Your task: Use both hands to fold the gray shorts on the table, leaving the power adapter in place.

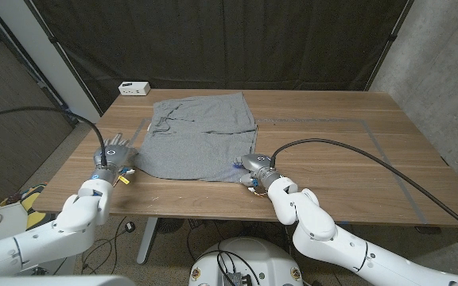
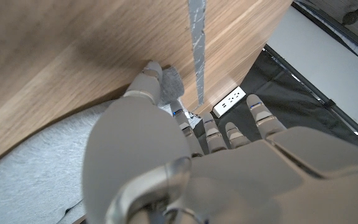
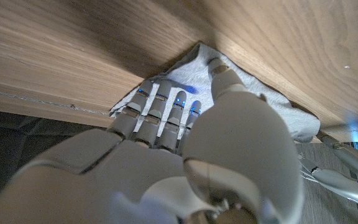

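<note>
Right now your right hand [image 1: 254, 167] is part open over the near right corner of the flat grey fabric shorts [image 1: 197, 137] spread mid-way on the wooden counter [image 1: 332, 135]. Your left hand [image 1: 114, 156] touches their near left corner; whether it grips, you cannot tell. Well apart, the white rectangular power adapter [image 1: 134, 88] sits at the far left edge.

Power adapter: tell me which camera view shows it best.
The head view: the white power adapter sits whole on the table's far left corner, clear of the gray shorts. The left wrist view catches it small past the left hand. The right wrist view gives nothing I can identify as it.
</note>
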